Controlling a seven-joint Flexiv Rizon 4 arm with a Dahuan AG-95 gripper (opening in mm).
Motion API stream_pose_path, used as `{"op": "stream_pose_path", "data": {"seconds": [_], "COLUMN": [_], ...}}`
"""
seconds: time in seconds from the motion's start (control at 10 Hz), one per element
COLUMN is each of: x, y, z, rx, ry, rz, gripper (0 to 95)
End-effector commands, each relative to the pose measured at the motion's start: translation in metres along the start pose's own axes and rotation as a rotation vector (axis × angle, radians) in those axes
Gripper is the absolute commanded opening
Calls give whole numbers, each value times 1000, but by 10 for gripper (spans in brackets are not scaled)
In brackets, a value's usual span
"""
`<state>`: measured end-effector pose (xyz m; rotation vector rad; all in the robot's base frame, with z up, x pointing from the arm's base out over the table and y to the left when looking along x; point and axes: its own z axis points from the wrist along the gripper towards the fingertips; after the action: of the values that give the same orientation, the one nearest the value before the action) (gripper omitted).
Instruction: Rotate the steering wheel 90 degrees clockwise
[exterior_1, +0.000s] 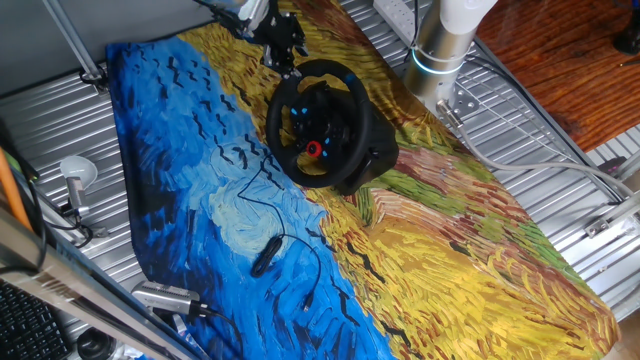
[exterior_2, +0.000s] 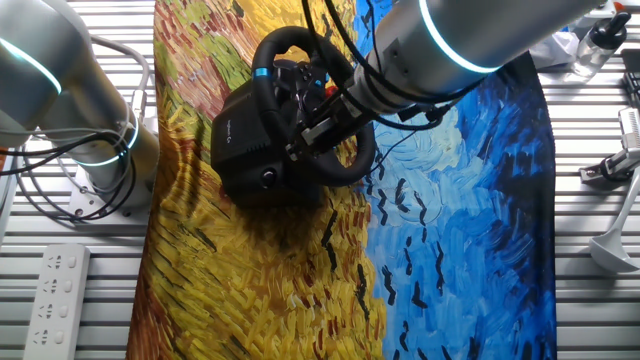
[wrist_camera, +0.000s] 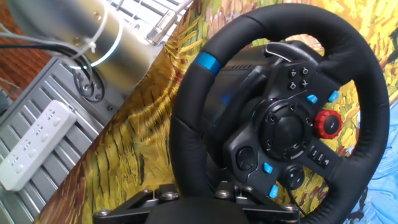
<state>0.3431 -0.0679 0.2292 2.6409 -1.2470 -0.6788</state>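
Note:
The steering wheel (exterior_1: 275, 120) stands tilted on its bulky black base (exterior_2: 245, 140) on the painted cloth. Its hub shows blue-lit buttons and a red knob (wrist_camera: 328, 124). A blue stripe (wrist_camera: 207, 62) marks the rim at the upper left in the hand view. My gripper (exterior_1: 287, 58) sits at the far top of the rim in one fixed view. In the hand view the rim (wrist_camera: 186, 149) runs down between the two fingers of my gripper (wrist_camera: 196, 202), which is shut on it. The other fixed view shows my gripper (exterior_2: 322, 125) clamped on the rim's near side, with the arm hiding part of the hub.
A small black cabled device (exterior_1: 265, 255) lies on the blue part of the cloth in front of the wheel. The arm's base (exterior_2: 95, 150) stands on the slatted table beside the cloth. A white power strip (exterior_2: 55, 290) lies near it. A metal cylinder (exterior_1: 165, 297) rests at the cloth's near edge.

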Motion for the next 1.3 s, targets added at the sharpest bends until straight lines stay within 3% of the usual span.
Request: {"op": "stream_pose_path", "data": {"seconds": [0.1,0.6,0.9,1.0,1.2,1.3], "x": [2,5,-5,-7,1,7], "y": [1,-2,-17,-20,-10,-2], "z": [2,10,14,15,13,13], "rx": [1,7,16,6,-9,0], "ry": [0,0,2,17,32,25], "rz": [-6,-31,-96,-121,-132,-130], "gripper": [380,380,380,380,380,380]}}
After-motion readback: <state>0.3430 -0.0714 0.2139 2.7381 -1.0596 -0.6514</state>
